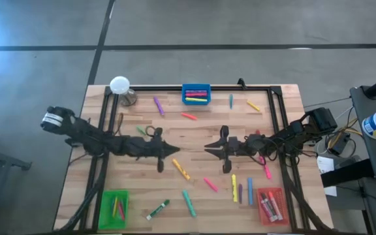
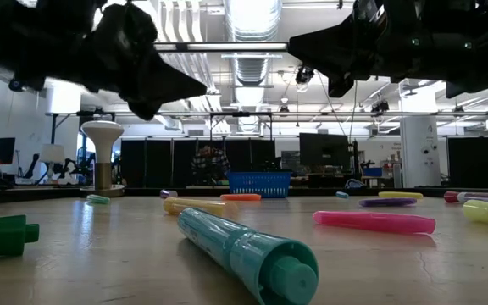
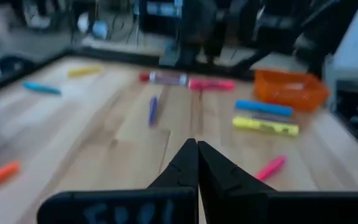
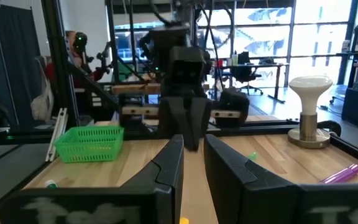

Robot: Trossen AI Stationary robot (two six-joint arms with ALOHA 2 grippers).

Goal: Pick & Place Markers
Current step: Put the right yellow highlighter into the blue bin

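Behind low view's markers (image 2: 252, 251): person (image 2: 209, 163).

I see two matte-black jointed arms; left arm (image 1: 103, 140) wears a white band, both grippers have wedge-shaped fingers.

— How is the light over the table (image 1: 194, 140)?
— Even and bright from overhead; both arms cast only faint, soft shadows on the wood. A blue-white glare sits in the floor's far corner.
— And at table height?
— Strongly backlit. Ceiling lights (image 2: 248, 15) blow out white, so the arms read as black silhouettes. The teal marker (image 2: 248, 252) nearest the lens is slightly soft.
— The wrist cameras?
— The left one is blurred throughout; the right one is sharper, with bright windows (image 4: 303, 31) behind.
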